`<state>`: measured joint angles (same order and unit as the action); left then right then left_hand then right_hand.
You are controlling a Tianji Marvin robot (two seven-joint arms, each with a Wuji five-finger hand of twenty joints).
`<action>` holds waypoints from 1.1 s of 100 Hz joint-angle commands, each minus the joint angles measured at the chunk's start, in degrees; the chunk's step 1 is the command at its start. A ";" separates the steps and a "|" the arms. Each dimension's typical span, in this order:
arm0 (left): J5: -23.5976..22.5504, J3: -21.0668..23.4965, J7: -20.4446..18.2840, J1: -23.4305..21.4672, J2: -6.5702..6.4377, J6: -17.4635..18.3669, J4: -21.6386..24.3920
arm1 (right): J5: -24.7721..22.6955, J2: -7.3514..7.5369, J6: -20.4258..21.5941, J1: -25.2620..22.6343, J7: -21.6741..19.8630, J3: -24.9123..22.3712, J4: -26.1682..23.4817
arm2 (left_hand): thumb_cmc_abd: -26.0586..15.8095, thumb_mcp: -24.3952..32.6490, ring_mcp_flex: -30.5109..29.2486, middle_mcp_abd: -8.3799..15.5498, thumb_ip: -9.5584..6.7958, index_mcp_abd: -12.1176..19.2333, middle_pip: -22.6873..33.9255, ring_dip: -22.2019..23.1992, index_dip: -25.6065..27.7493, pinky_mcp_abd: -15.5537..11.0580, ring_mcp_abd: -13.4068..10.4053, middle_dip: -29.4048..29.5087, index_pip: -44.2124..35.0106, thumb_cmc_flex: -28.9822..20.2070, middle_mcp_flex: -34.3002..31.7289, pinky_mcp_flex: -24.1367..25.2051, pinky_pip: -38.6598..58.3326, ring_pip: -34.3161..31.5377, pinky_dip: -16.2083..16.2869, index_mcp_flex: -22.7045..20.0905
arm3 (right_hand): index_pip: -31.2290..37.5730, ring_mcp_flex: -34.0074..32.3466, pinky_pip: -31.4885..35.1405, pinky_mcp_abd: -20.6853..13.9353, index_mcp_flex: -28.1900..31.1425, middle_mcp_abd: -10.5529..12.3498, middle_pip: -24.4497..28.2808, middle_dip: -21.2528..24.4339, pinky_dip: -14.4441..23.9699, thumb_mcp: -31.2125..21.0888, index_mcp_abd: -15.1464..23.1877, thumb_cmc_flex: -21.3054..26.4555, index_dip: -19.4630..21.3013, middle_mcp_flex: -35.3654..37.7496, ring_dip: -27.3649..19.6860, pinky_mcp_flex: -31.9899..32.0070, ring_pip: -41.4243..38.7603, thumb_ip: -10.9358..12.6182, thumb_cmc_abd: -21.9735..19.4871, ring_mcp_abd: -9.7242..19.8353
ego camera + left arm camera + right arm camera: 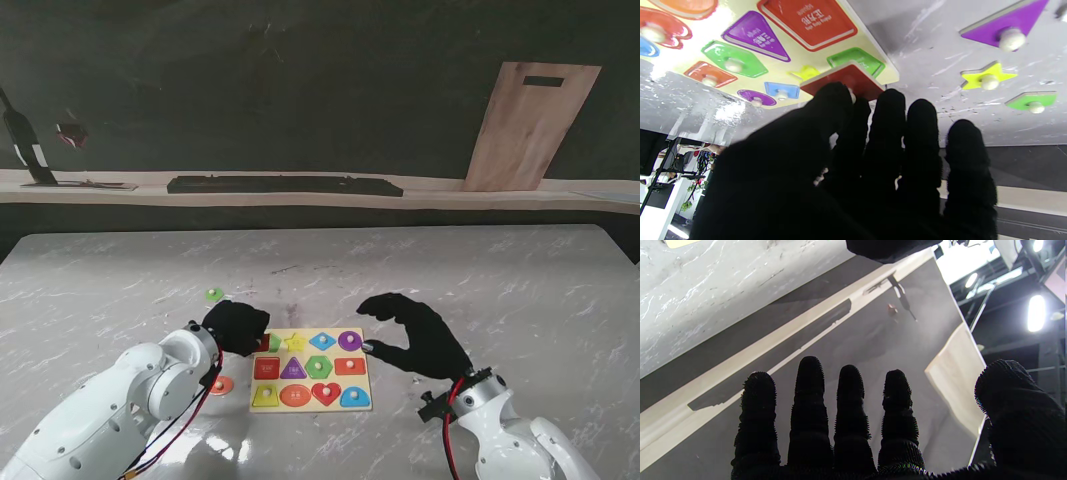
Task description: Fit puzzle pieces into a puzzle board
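Note:
The puzzle board (311, 409) lies flat on the marble table in front of me, with several coloured shapes seated in it. My left hand (237, 326) hovers at the board's far left corner, thumb and forefinger shut on the knob of a red square piece (846, 78), which is tilted over the board (806, 55) near an open green slot (856, 58). Loose on the table beside it are a purple triangle (1003, 23), a yellow star (988, 78) and a green piece (1033, 101). My right hand (415, 338) is open at the board's right edge, its fingers (853, 426) spread and holding nothing.
A green piece (213, 294) lies on the table beyond my left hand, and an orange round piece (221, 384) sits by my left forearm. A wooden cutting board (530, 125) leans on the back wall, and a long black bar (285, 185) rests on the ledge.

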<state>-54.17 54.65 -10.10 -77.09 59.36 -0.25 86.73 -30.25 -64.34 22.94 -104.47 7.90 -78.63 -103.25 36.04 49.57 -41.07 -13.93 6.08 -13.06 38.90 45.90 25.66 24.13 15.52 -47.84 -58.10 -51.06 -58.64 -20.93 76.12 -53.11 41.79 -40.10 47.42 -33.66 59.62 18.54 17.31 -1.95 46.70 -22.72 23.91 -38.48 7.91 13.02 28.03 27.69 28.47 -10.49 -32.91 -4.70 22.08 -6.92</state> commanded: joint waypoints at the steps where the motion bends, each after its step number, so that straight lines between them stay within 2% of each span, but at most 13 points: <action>1: 0.07 -0.89 -0.61 0.05 0.37 -1.32 0.30 | 0.29 -0.30 0.13 -0.44 0.10 0.02 -0.32 | -0.09 3.68 -0.22 -2.25 0.43 -0.28 1.83 1.37 1.94 3.17 2.24 -1.48 -3.93 0.30 -0.12 0.35 1.85 -1.91 1.61 -0.63 | -0.30 0.64 0.70 -0.37 0.11 0.79 0.33 -0.55 0.80 1.76 1.18 0.41 0.49 0.94 0.44 0.88 -0.91 2.53 -1.54 0.98; 22: 0.36 -3.31 -0.19 -0.16 0.48 -3.63 0.13 | 1.38 -0.36 -0.21 -0.54 -0.21 -0.07 -0.48 | 0.21 4.39 -0.33 -2.42 0.31 -0.54 1.99 1.41 2.05 3.60 2.53 -1.55 -4.20 0.57 -0.30 0.30 1.79 -2.17 1.65 -0.70 | -0.23 0.63 0.73 -0.35 0.23 0.73 0.35 -0.55 0.80 1.86 1.17 0.50 0.52 0.91 0.45 0.93 -0.96 2.56 -1.65 1.03; 52: -4.44 -4.47 1.96 -1.29 0.09 -2.17 0.37 | 2.24 -0.35 0.08 -0.74 -0.65 -0.22 -0.74 | 0.17 4.98 -0.44 -1.99 0.25 0.01 2.12 1.26 2.11 3.31 2.11 -1.54 -4.57 1.31 -0.21 0.05 1.95 -2.23 1.75 -0.44 | -0.23 0.66 0.76 -0.34 0.30 0.78 0.33 -0.54 0.81 1.95 1.05 0.58 0.53 0.96 0.43 0.90 -0.97 2.58 -1.65 0.93; 110: -5.99 -6.27 2.38 -0.77 -0.14 -2.63 -0.90 | 2.43 -0.41 0.05 -0.85 -0.52 -0.45 -0.85 | -0.01 4.89 -0.24 -1.80 0.56 0.10 2.31 1.05 1.84 3.16 1.85 -1.42 -4.88 1.43 0.11 0.12 1.93 -2.25 1.77 -0.17 | -0.26 0.67 0.79 -0.35 0.30 0.82 0.34 -0.54 0.80 2.02 1.13 0.60 0.53 1.02 0.42 0.89 -0.96 2.59 -1.80 1.01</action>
<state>-60.08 48.47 -7.66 -77.88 59.39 -2.94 85.93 -27.77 -64.47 22.89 -104.89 7.34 -79.15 -103.71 36.02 50.74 -41.05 -14.03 6.08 -13.09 39.56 46.48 25.82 24.13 15.58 -48.27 -59.55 -49.71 -58.64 -20.88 76.12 -53.69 42.29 -40.10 47.42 -33.66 59.62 18.54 17.31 -1.95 46.70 -22.72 23.91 -37.82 7.91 13.05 28.03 27.69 28.47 -10.46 -32.93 -4.64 21.54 -6.92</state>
